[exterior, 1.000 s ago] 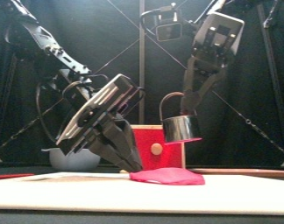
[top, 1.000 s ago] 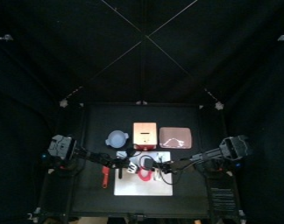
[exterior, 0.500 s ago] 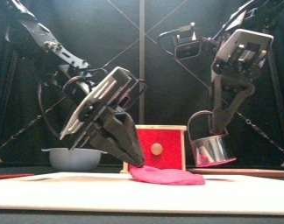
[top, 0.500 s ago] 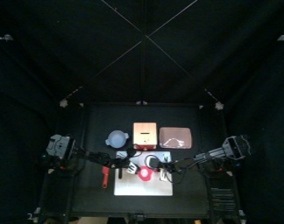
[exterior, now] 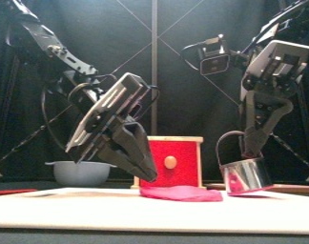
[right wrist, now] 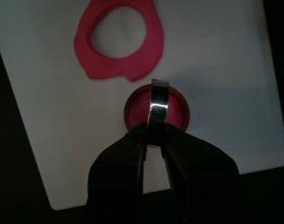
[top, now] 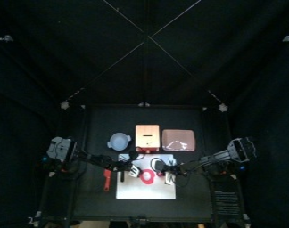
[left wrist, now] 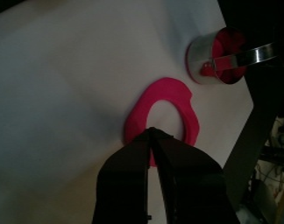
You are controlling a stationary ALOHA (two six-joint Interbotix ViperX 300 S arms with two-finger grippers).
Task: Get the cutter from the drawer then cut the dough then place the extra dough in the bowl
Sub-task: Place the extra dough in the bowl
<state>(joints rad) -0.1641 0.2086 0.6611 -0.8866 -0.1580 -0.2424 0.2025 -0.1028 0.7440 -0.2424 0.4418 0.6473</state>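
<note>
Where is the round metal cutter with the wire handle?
The round metal cutter hangs from the right gripper, front view's right side, low over the white cutting board, just right of the pink dough ring.

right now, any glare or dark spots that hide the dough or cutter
top view: only the board is bright, and the dough reads clearly against it; front view: glints on the cutter, the bowl is dim at the back; left wrist view: a strong glint on the cutter's handle; right wrist view: the board is evenly lit, nothing is lost to shadow
</note>
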